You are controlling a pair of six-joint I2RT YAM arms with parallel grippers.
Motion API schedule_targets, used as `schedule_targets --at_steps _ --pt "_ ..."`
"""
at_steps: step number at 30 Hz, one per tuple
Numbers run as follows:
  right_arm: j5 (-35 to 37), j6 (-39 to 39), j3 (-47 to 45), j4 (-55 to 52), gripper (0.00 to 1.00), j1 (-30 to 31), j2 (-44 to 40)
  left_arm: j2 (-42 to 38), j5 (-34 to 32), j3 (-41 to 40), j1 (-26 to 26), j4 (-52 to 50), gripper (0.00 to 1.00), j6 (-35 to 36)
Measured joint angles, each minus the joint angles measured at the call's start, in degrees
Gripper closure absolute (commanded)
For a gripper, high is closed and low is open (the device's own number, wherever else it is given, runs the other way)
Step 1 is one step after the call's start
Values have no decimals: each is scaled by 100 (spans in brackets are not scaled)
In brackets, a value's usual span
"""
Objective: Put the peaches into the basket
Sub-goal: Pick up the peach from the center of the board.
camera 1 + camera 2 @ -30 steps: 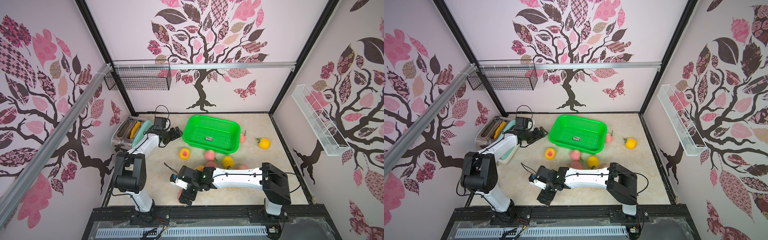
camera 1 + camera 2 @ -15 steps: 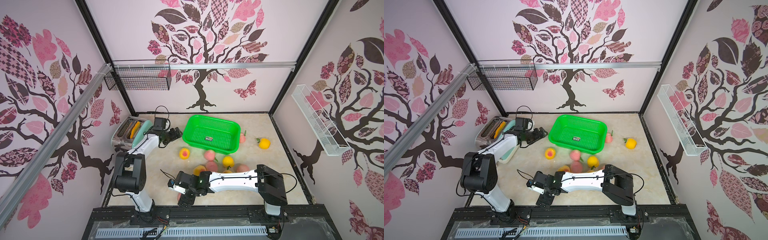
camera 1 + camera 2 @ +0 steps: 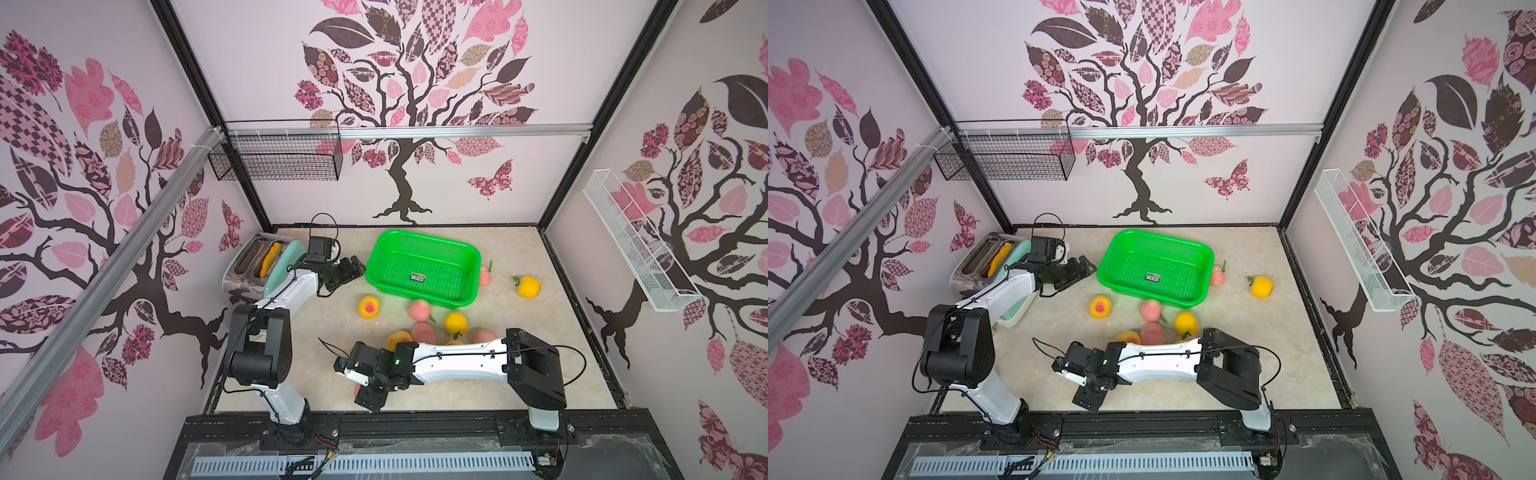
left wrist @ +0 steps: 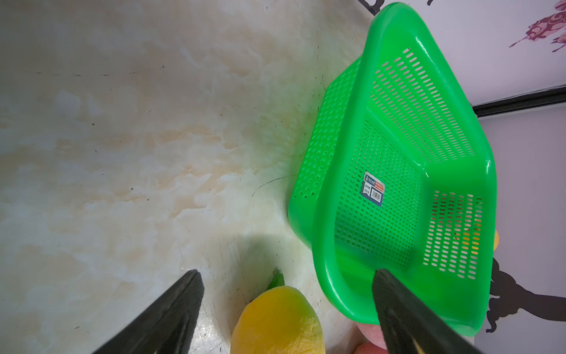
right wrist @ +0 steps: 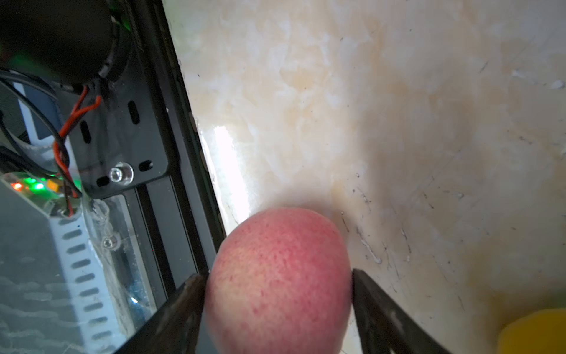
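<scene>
Currently basket (image 3: 428,250) holds just its sticker (image 3: 417,277); right tool (image 5: 277,273) grips pink peach (image 5: 278,297); left tool (image 4: 286,272) gapes released.

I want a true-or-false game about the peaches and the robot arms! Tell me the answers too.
1. The green basket has peaches in it. False: only a sticker lies inside.
2. The right gripper has a pink peach between its fingers. True.
3. A long yellow-orange thing sits in the toaster. True.
4. The left gripper is squeezing a yellow peach. False: its jaws stand open, and the yellow peach lies loose, not held.
</scene>
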Motion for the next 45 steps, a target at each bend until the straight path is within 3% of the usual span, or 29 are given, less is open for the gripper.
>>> schedule_targets --at_steps 11,28,37,45 --pt "-4 -87 0 48 33 0 0 0 144 -48 0 85 10 -85" --pt "55 -111 -162 251 35 0 -76 -46 354 -129 0 216 10 -238" --pt "249 -195 -649 308 35 -133 -1038 -107 361 -197 0 240 10 -254" --pt "723 -518 -612 295 34 -1049 -2168 -118 417 -339 0 260 10 -280"
